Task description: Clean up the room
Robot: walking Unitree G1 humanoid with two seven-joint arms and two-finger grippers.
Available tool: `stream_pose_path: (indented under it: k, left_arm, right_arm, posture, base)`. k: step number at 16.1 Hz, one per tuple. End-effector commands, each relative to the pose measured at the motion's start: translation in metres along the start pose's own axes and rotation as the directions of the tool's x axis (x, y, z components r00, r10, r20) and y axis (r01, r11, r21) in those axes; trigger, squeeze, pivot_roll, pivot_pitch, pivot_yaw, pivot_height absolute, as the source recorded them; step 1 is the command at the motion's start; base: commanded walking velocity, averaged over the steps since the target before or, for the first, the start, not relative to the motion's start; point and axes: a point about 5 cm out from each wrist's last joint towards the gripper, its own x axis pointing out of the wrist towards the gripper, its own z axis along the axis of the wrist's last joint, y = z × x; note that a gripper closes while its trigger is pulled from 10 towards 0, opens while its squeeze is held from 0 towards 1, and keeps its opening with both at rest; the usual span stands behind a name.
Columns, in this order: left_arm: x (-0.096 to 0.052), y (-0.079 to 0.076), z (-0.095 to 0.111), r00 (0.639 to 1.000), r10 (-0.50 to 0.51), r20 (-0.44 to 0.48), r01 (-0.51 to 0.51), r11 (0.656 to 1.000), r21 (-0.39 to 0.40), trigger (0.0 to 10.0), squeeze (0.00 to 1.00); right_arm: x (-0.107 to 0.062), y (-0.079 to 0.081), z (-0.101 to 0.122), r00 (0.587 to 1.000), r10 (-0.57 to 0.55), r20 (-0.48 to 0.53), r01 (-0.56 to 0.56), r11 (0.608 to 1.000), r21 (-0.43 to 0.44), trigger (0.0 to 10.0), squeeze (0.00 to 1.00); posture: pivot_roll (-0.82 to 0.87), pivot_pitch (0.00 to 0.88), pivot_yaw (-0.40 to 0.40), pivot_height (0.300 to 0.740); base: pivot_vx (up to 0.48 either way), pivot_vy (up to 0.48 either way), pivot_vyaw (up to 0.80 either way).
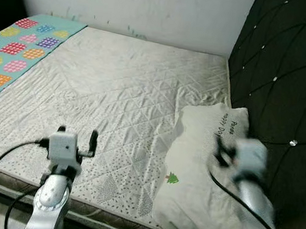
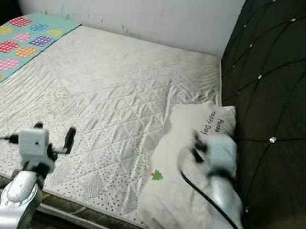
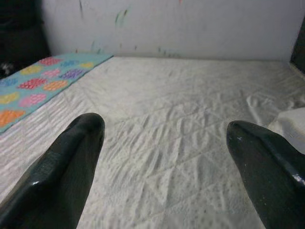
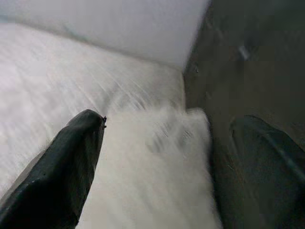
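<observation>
Right gripper (image 4: pixel 157 157), blurred in the head views, poised above the white pillow (image 1: pixel 201 175) with its two black fingers (image 4: pixel 62 167) spread wide and nothing between them; the pillow lies directly beneath and ahead of it, slumped against the dark tufted headboard (image 1: pixel 290 75) on its outer side. Left gripper (image 3: pixel 164 167), likewise spread and empty, hovers over the near edge of the quilted mattress (image 1: pixel 117 88), the pillow off to its inner side and a patterned mat (image 1: pixel 16 49) well beyond its outer side. For a sound grasp, the right gripper should, in all likelihood, descend onto the pillow's near edge, pinch a thick fold rather than bare cover, and avoid fouling the headboard
</observation>
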Motion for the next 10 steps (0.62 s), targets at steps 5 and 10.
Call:
stream_pose_path:
  k: [5, 10]
  left_arm:
    - [0.0, -0.004, 0.004, 0.999, -0.048, 0.004, 0.048, 0.999, -0.003, 10.0, 0.0]
    - [0.011, -0.019, 0.01, 0.996, -0.092, 0.018, 0.092, 0.995, -0.047, 10.0, 0.0]
  right_arm:
    - [-0.017, -0.009, -0.004, 1.0, 0.003, -0.008, -0.003, 1.0, -0.002, 10.0, 0.0]
    - [-0.004, 0.014, 0.011, 0.999, 0.016, 0.03, -0.018, 0.998, 0.066, 10.0, 0.0]
  posture:
    - [-0.02, 0.0, 0.02, 0.74]
    - [-0.04, 0.0, 0.035, 0.74]
  base:
    - [0.0, 0.0, 0.0]
    - [0.0, 0.0, -0.62]
